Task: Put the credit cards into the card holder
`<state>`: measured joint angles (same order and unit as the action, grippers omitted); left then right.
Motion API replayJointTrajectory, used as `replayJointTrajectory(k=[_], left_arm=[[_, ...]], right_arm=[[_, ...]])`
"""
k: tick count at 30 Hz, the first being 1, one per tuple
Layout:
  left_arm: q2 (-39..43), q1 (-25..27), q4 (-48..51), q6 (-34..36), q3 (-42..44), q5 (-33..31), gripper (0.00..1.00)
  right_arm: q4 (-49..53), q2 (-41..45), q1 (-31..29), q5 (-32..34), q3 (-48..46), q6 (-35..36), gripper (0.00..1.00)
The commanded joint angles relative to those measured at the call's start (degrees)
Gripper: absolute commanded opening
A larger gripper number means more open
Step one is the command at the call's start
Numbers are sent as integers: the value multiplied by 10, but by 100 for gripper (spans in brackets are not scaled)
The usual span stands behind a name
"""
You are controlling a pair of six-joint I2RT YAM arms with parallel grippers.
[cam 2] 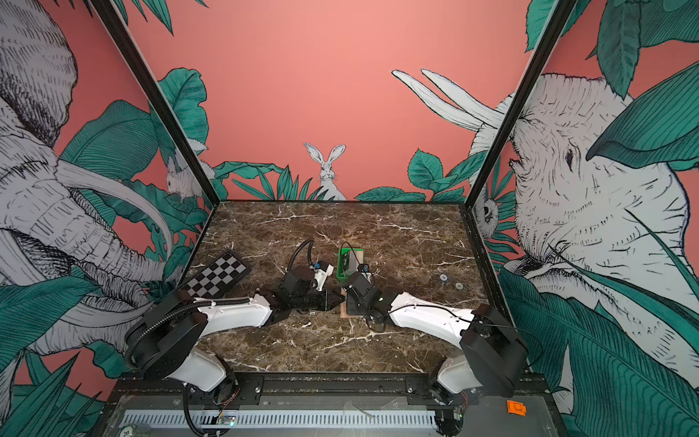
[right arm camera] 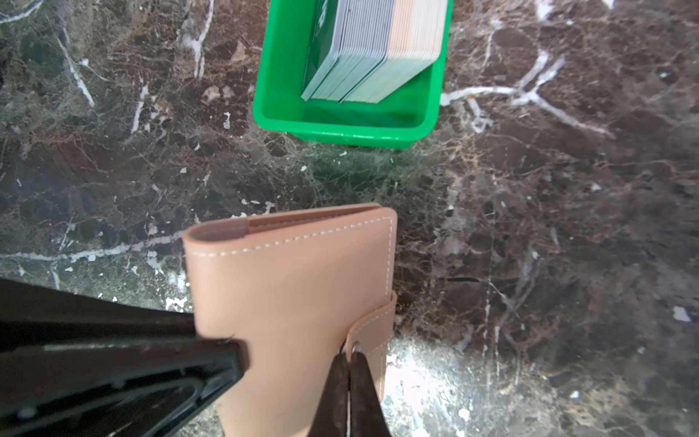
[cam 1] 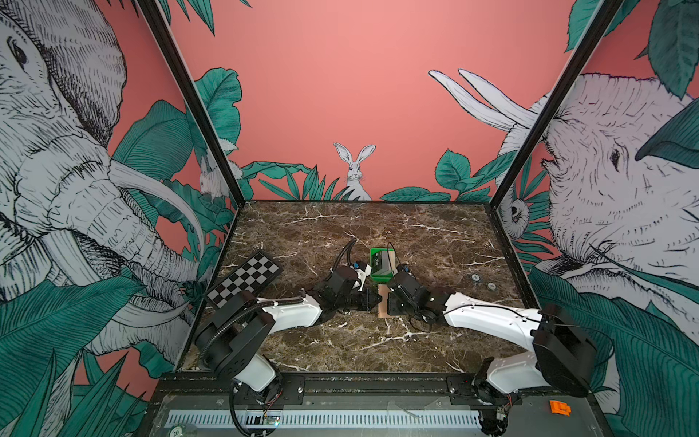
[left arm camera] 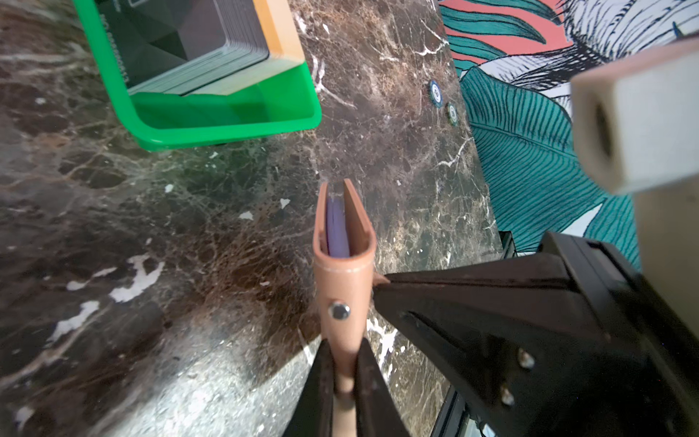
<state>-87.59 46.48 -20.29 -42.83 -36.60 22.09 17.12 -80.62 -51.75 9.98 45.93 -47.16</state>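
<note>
Pinching the folded card holder [left arm camera: 342, 291] by its edge is your left hand [left arm camera: 344, 346]. Your right hand [right arm camera: 350, 357] nips its strap tab [right arm camera: 372, 321].

Place: robot test cell, lab-style.
Walls: pink jungle-mural panels [cam 1: 359, 94] in black metal frame posts [cam 1: 177, 72].
Desk: dark brown marble-pattern desk [cam 1: 416, 234]; black-and-white checkerboard plate [cam 1: 244, 280].
Rig: two white-and-black arms [cam 1: 291, 310] on black front rail [cam 1: 378, 386].
</note>
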Motion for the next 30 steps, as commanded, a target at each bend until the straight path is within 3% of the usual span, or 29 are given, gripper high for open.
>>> replayJointTrajectory(k=[1, 23, 24, 27, 30], left_arm=[[5, -2, -10, -9, 0, 1, 14], [-10, -2, -20, -50, 29, -17, 17], [-10, -1, -21, -50, 29, -15, 19], [-10, -1, -66, -60, 38, 10, 43], [-7, -1, -82, -65, 42, 19, 48]], right_arm=[[26, 18, 3, 40, -12, -2, 0], [37, 54, -2, 32, -16, 14, 0], [35, 53, -2, 31, -18, 14, 0], [27, 49, -3, 24, -20, 15, 0], [23, 44, -5, 24, -20, 15, 0]])
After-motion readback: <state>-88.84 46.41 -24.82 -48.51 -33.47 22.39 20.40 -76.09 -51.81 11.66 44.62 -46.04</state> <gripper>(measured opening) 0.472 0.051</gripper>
